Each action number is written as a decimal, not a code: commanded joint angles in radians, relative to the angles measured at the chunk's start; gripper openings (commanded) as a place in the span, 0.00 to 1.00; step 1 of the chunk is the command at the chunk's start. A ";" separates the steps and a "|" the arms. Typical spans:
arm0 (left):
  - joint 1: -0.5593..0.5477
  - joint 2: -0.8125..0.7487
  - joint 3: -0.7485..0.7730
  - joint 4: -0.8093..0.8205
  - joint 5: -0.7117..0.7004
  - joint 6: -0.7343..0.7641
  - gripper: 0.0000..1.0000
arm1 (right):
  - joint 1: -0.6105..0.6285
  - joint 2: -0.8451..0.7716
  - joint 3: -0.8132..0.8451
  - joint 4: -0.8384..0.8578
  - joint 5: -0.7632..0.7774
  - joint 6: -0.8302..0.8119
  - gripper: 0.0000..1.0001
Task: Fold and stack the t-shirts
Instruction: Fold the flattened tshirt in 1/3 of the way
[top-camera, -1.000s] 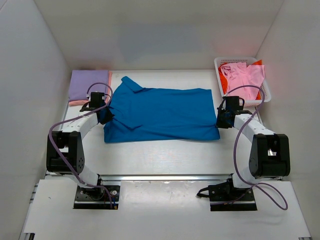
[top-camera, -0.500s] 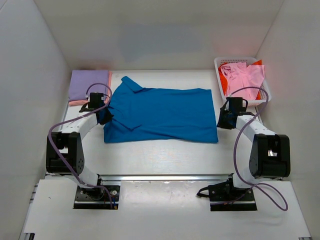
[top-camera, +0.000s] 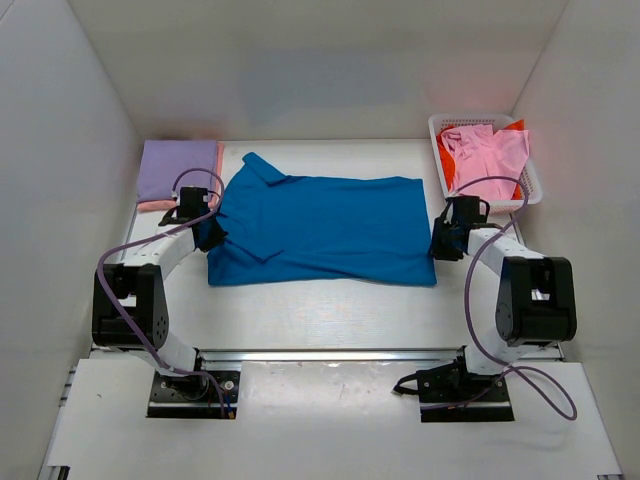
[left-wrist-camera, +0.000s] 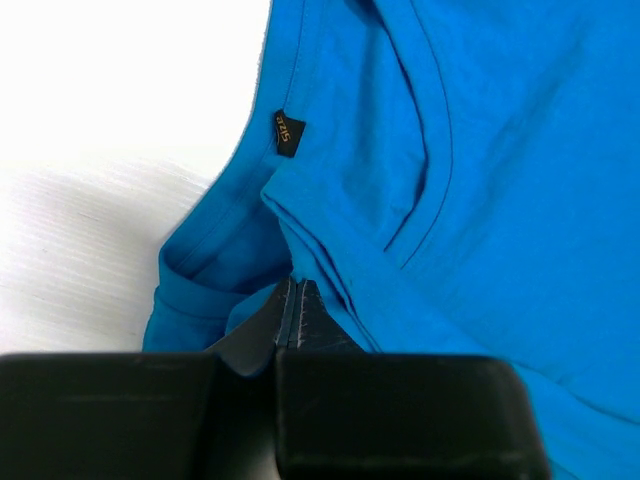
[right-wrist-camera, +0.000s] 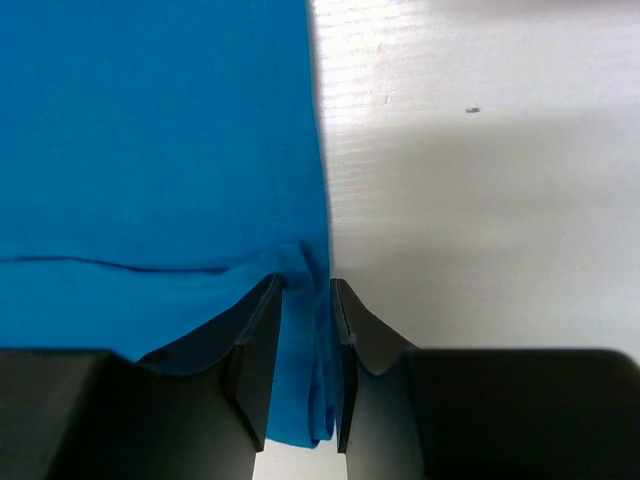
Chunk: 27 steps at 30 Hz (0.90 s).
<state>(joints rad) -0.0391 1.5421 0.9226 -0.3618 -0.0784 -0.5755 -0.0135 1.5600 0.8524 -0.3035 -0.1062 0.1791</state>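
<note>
Blue shirt (top-camera: 320, 228) hem in parted right tool (right-wrist-camera: 307, 288); left tool (left-wrist-camera: 292, 305) clamps edge

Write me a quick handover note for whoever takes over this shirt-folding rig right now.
Left gripper: shut on the blue collared shirt at its collar end.
Right gripper: open, the hem edge between its jaws.
Blue shirt lies spread mid-table.
Done: lavender shirt folded far left, on a salmon shirt.
Left: fold and stack the blue one, then the pink shirt and orange-red shirt in the white basket.
</note>
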 joint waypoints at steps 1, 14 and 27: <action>-0.001 -0.045 -0.008 0.014 0.006 -0.001 0.00 | 0.006 0.011 0.020 0.027 -0.016 -0.004 0.24; -0.001 -0.053 0.004 0.000 0.009 -0.001 0.00 | 0.003 -0.058 0.030 0.014 -0.026 0.002 0.00; -0.005 -0.096 0.038 -0.023 0.025 0.000 0.00 | -0.016 -0.138 0.060 -0.025 -0.023 -0.018 0.00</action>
<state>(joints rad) -0.0425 1.4937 0.9241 -0.3775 -0.0631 -0.5758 -0.0223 1.4620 0.8787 -0.3248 -0.1360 0.1753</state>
